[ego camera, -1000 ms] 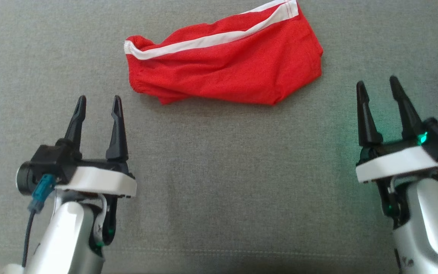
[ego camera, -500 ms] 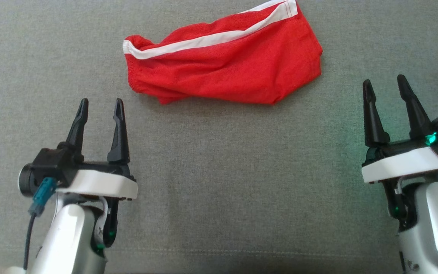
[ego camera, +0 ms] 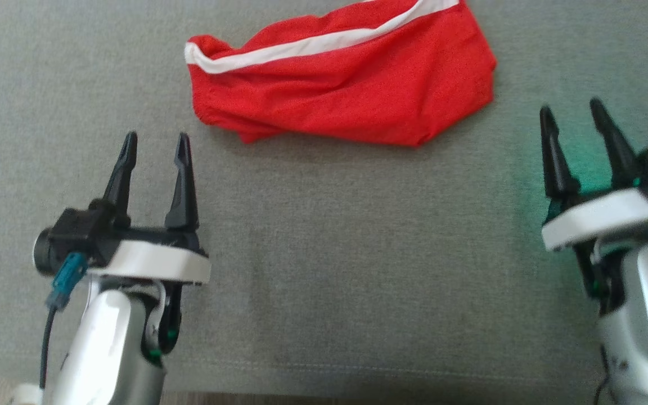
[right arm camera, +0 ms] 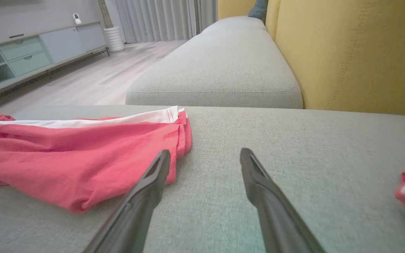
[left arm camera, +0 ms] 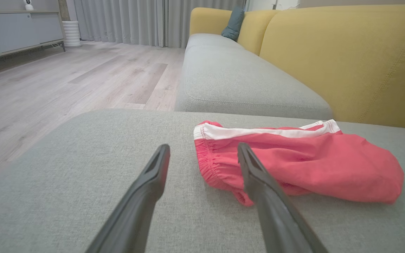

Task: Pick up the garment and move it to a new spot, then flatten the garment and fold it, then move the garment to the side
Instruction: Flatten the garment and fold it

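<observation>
On the grey seat cushion (ego camera: 324,253), beyond both arms, the red garment (ego camera: 346,95) lies crumpled, long axis running left to right. The left gripper (ego camera: 156,136), fingers spread and empty, is nearer, just short of the waistband end; the right gripper (ego camera: 571,107), likewise spread, stands off the garment's right end.

The grey sofa (left arm camera: 244,80) stretches away as a long run of seat cushions, with a mustard-yellow backrest (left arm camera: 346,59) rising along one side. A teal cushion (left arm camera: 233,24) leans at the sofa's distant end. Pale wood-plank floor (left arm camera: 83,80) spreads from the sofa's open side. Past the distant end of the sofa hang light grey curtains (left arm camera: 125,21). Across the floor from the sofa stands a low sideboard (right arm camera: 30,52) with pale green drawers. A ribbed white cylinder (left arm camera: 71,33), perhaps a planter, sits between it and the curtains. The light is soft and even.
</observation>
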{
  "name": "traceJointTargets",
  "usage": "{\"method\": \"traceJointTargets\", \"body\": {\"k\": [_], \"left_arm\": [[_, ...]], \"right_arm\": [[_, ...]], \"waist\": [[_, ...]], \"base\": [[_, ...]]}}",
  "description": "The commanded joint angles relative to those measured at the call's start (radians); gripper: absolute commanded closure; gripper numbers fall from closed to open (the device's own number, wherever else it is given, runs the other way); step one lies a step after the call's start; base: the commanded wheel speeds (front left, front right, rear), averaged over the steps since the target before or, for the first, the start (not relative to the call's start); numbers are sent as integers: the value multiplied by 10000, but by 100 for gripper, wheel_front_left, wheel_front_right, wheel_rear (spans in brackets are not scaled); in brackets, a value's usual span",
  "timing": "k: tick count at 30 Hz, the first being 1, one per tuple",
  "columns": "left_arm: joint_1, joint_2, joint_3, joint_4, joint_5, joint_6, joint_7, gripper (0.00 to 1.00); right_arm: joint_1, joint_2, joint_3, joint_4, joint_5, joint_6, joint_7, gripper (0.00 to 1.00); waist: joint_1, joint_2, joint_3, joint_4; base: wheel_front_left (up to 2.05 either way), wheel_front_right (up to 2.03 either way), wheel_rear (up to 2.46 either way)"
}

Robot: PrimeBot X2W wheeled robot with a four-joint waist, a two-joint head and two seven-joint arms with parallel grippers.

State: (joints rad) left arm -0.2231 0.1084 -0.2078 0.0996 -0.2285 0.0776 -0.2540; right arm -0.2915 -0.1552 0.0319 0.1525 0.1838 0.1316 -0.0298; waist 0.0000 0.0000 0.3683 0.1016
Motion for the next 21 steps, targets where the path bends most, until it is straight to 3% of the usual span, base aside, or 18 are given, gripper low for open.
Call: {"method": "traceJointTargets", "body": {"k": [1,10,17,18,20,21], "left_arm": [[-532,42,404,-351,138,-75,-78,0],[-1119,-350,298,-264,248,-368,-78,0],[-1199,-491,357,-140,313,-490,-78,0],[-1206,-503,363,-133,324,-504,-78,0],[-1219,-522,384,-125,345,-529,-78,0],[-1224,-529,395,-119,356,-542,-78,0]], "right_arm": [[-726,-225,318,-82,61,-9,82,0],[-3169,-610,1356,2388,439,-9,1191,0],[-4312,-211,939,4177,164,-9,2667,0],[-4415,-127,912,4341,161,-9,2814,12],[-4579,36,915,4571,215,-9,3034,100],[-4625,76,917,4686,211,-9,3147,100]], "waist": [[0,0,243,192],[0,0,947,809],[0,0,1022,921],[0,0,1021,929],[0,0,1020,932],[0,0,1011,933]], "base": [[0,0,0],[0,0,0],[0,0,0],[0,0,0],[0,0,0],[0,0,0]]}}
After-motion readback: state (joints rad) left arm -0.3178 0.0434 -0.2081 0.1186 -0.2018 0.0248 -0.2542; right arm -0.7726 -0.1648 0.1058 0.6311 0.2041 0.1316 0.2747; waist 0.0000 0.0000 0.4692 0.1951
